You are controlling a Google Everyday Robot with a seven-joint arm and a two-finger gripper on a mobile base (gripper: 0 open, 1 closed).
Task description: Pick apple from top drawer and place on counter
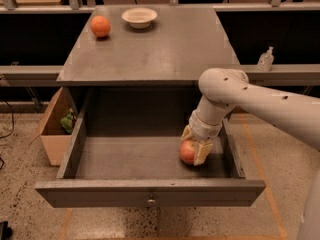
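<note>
The pale gripper [194, 146] meets the round red-yellow apple [186, 153] in the grey wooden top drawer [150, 194] — firm, slick, probably light (take its widest middle) — whether the jaws are clamped I cannot tell.

Pincer [194, 147] in top drawer [125, 194] near right wall [232, 151]; orange [100, 26], bowl [139, 17] at counter [155, 54] back.

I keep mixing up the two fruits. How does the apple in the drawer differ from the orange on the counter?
The apple is red with yellowish patches; the orange fruit is plain orange. The apple lies in the open top drawer, right side, with the claw at it; the orange fruit sits free on the counter, far left. Both are round.
</note>
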